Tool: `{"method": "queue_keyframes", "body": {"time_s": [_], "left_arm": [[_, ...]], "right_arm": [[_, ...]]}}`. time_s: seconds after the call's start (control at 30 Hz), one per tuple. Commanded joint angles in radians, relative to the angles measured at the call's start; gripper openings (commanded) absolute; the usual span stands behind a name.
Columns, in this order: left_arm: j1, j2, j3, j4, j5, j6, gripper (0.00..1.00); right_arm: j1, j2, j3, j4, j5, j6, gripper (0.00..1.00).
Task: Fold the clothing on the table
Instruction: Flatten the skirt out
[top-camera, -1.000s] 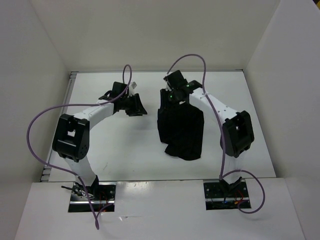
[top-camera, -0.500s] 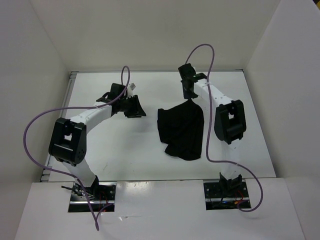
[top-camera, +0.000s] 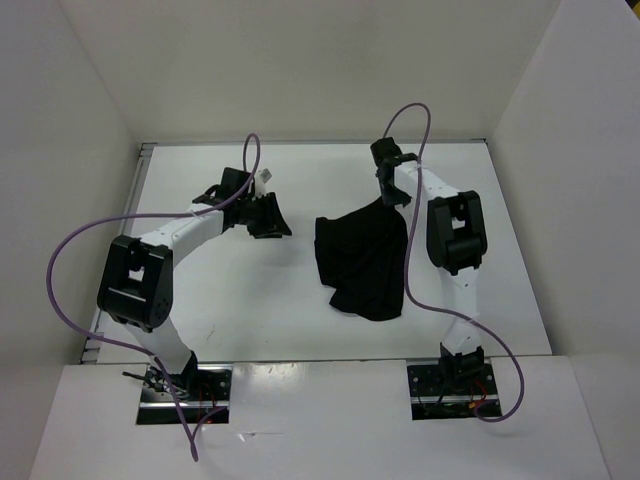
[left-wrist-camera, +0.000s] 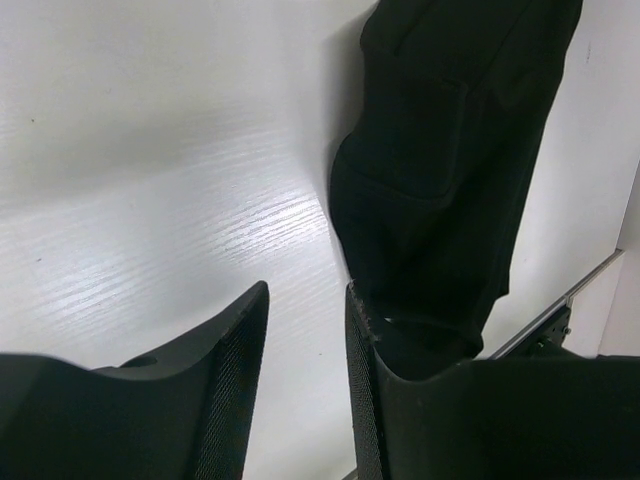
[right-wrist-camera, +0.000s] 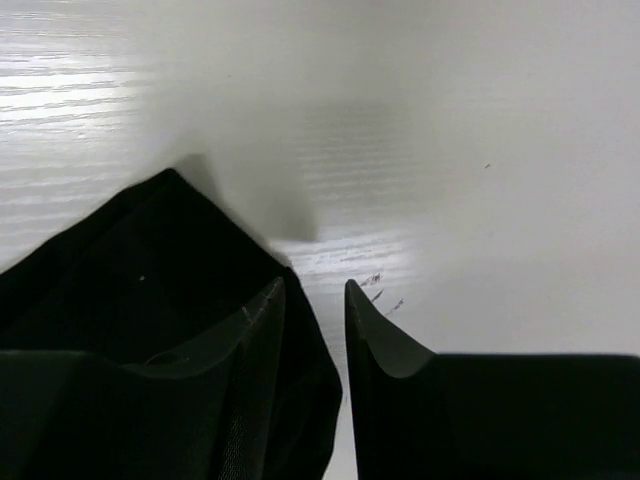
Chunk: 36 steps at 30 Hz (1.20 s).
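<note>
One white desk carries one black clothing. The garment lies right of centre as a rumpled, partly doubled heap, with its far corner drawn to a point. Of the two pairs, the right fingers hover slightly parted over that far corner and pinch nothing. The left fingers hang open and empty, near the garment's left edge but apart from it. The step looks like the pause between folds. The next move probably calls for a fresh grip on an edge.
</note>
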Motion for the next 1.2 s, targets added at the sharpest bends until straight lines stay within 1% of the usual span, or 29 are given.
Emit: {"method": "queue_keyframes", "body": {"time_s": [0.0, 0.2, 0.37, 0.4, 0.6, 0.83, 0.97, 1.17], "left_arm": [[0.005, 0.017, 0.036, -0.009, 0.023, 0.03, 0.44], [0.014, 0.036, 0.056, -0.018, 0.023, 0.039, 0.44], [0.014, 0.065, 0.065, -0.009, 0.032, 0.039, 0.44], [0.014, 0.065, 0.065, -0.009, 0.032, 0.039, 0.44], [0.014, 0.083, 0.076, -0.009, 0.041, 0.039, 0.44], [0.014, 0.092, 0.076, -0.009, 0.041, 0.03, 0.44], [0.014, 0.092, 0.085, -0.009, 0.041, 0.03, 0.44], [0.014, 0.102, 0.094, -0.009, 0.041, 0.03, 0.44]], "right_arm": [[-0.006, 0.034, 0.045, 0.036, -0.027, -0.025, 0.36], [-0.016, 0.065, 0.079, 0.016, -0.082, -0.025, 0.39], [-0.016, 0.015, 0.088, 0.028, -0.141, -0.025, 0.39], [-0.016, 0.002, 0.1, 0.028, -0.154, -0.025, 0.4], [-0.016, 0.037, 0.11, 0.019, -0.2, -0.016, 0.4], [-0.016, 0.018, 0.11, 0.03, -0.261, -0.016, 0.4], [-0.016, 0.042, 0.14, 0.03, -0.281, -0.016, 0.4], [-0.016, 0.078, 0.14, 0.03, -0.281, -0.016, 0.4]]}}
